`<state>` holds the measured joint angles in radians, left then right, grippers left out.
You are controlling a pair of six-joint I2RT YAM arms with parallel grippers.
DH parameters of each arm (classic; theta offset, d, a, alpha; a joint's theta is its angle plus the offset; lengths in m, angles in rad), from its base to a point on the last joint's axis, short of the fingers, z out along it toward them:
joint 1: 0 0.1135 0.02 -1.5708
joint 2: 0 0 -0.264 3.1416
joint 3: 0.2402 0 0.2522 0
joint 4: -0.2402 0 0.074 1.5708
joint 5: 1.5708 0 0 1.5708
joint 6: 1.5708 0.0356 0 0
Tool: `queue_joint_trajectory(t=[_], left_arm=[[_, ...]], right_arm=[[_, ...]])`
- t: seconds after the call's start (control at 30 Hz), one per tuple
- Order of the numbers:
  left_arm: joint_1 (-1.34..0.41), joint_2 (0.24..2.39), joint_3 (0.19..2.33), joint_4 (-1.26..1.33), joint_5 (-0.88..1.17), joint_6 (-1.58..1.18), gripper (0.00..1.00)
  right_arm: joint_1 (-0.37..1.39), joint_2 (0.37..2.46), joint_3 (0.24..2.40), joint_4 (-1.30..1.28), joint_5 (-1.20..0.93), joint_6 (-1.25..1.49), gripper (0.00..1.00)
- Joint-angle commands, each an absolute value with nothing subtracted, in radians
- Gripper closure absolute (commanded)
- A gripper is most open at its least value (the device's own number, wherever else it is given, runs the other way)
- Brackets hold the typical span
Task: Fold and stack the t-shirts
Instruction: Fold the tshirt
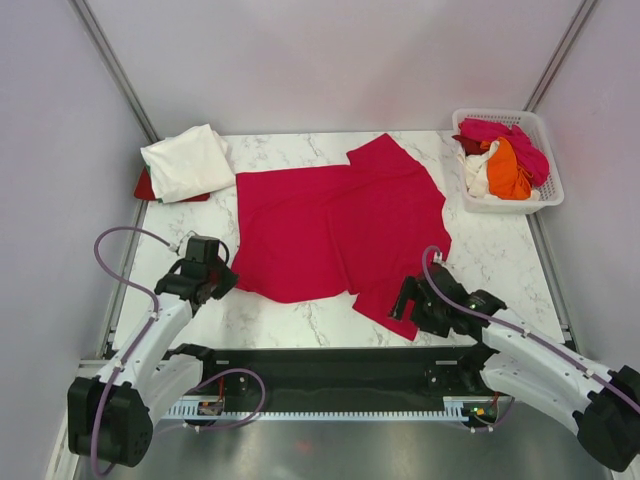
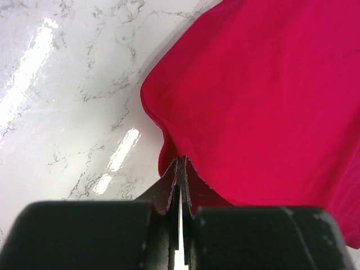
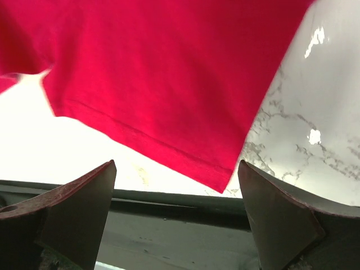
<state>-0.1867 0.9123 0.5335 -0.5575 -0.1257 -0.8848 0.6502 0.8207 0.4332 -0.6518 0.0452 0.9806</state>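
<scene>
Wrist views reveal left gripper (image 2: pixel 180 164) pinched closed, right gripper (image 3: pixel 176 166) spread.

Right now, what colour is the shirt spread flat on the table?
The shirt is plain crimson red; the top external view shows it best.

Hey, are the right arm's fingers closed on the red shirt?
No, the right arm's fingers stand wide apart, and the crimson t-shirt lies ahead of them, ungripped.

A white, grey-veined marble tabletop (image 1: pixel 500 250) is enclosed by plain pale lilac walls (image 1: pixel 330 60) at the left, far and right sides, slanted metal posts (image 1: pixel 112 62) are set at the far corners, and bright light is reflected in the glossy stone.
</scene>
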Motion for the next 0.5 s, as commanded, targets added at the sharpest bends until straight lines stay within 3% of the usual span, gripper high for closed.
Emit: queue_joint_trajectory(t=[0.0,0.27,0.37,0.47], left_arm=[[-0.187,0.907,0.531,-0.514,-0.126,-0.847,0.98],[-0.187,0.885,0.528,-0.511,-0.13,-0.85,0.98],[-0.187,0.894,0.526,-0.509,-0.13,-0.847,0.98],[-0.187,0.893,0.532,-0.511,-0.133,-0.83,0.98]], right_arm=[[0.687,0.853,0.405,-0.658,0.08,1.069,0.02],[0.827,0.873,0.384,-0.647,0.141,1.147,0.04],[0.828,0.916,0.39,-0.612,0.149,1.134,0.15],[0.828,0.919,0.393,-0.607,0.172,1.124,0.31]])
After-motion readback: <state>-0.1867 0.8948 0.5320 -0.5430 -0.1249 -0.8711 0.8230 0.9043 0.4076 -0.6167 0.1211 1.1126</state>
